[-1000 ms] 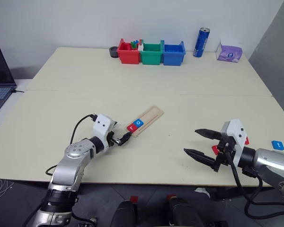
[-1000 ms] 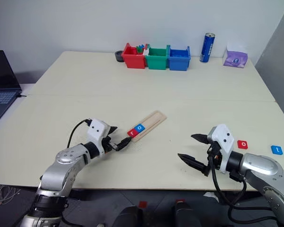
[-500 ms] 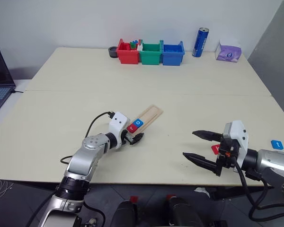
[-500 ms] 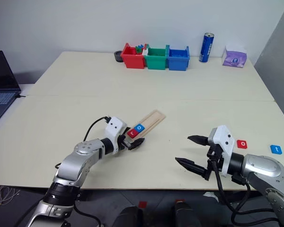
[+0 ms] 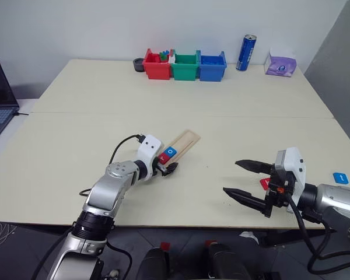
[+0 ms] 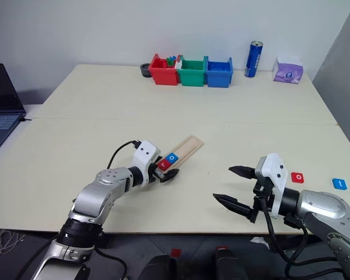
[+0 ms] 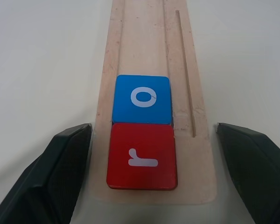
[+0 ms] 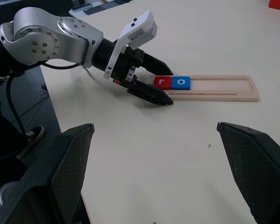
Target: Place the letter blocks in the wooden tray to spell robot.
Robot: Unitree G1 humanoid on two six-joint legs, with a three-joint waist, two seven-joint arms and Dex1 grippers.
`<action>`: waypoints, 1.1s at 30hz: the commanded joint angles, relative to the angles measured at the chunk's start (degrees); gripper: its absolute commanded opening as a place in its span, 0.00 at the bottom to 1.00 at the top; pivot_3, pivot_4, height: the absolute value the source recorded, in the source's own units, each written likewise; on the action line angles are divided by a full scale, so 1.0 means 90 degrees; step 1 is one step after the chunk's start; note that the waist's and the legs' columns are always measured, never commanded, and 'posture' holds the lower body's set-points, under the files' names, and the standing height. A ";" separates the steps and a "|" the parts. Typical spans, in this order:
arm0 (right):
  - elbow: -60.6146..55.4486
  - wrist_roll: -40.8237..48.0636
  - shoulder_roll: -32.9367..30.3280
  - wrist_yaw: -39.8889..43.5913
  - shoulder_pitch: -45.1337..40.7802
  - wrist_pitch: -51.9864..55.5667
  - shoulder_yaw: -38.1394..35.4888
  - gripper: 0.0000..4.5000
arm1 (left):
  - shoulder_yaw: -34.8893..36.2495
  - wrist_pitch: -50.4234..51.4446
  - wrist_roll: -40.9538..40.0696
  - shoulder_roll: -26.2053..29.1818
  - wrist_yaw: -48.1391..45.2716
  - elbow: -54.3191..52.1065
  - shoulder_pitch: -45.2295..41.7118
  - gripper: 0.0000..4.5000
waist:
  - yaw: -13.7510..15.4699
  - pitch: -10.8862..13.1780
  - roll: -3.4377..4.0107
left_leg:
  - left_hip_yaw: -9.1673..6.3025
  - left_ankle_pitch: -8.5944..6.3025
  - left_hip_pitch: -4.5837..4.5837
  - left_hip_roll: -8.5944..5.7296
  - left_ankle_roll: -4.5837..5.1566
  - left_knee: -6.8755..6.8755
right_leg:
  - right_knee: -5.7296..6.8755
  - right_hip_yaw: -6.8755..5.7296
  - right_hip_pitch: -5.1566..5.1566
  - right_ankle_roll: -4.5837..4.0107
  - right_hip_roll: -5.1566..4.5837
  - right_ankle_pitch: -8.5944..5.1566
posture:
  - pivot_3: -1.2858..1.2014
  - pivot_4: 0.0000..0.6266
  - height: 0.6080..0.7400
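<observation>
Pale wood tray (image 7: pixel 186 56), long and shallow, grooved — glossy red "r" tile (image 7: pixel 142 156) and blue "o" tile (image 7: pixel 142 99) flush at its near end. Left gripper (image 7: pixel 149 186) splayed wide astride that end; right gripper (image 5: pixel 245 181) wide too, holding nothing — smooth cream table (image 5: pixel 181 99)

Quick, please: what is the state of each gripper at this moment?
Left gripper: open, holding nothing, its fingers on either side of the wooden tray end.
Right gripper: open, empty, above the table.
</observation>
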 commanded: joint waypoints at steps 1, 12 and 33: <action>-0.0231 0.0194 -0.0022 -0.0077 -0.0189 0.0004 -0.0133 1.00 | -0.0003 0.0459 -0.0143 -0.0056 -0.0048 -0.0014 0.0075 0.88 | -0.0004 -0.0001 0.0001 | -0.0001 0.0000 0.0000 0.0000 0.0000 0.0000 | 0.0000 0.0000 0.0000 0.0000 0.0000 0.0000 | 0.52 0.24 1.00; -0.0347 0.0385 -0.0037 -0.0261 -0.0502 0.0143 -0.0080 1.00 | 0.0066 0.0651 -0.0218 0.0033 -0.0106 -0.0098 0.0086 0.75 | -0.0003 -0.0002 0.0001 | -0.0001 0.0000 0.0001 0.0001 0.0000 -0.0001 | -0.0001 0.0001 0.0000 0.0000 0.0000 0.0000 | 0.52 0.24 1.00; -0.0517 -0.0604 -0.0813 0.0761 0.1968 -0.0233 -0.0991 1.00 | -0.1841 -0.2573 0.0130 0.1051 -0.4019 0.0432 -0.0750 0.75 | 0.0040 0.0002 -0.0005 | 0.0003 0.0000 -0.0012 -0.0005 0.0001 0.0001 | -0.0010 -0.0004 -0.0003 0.0003 0.0000 -0.0003 | 0.52 0.24 1.00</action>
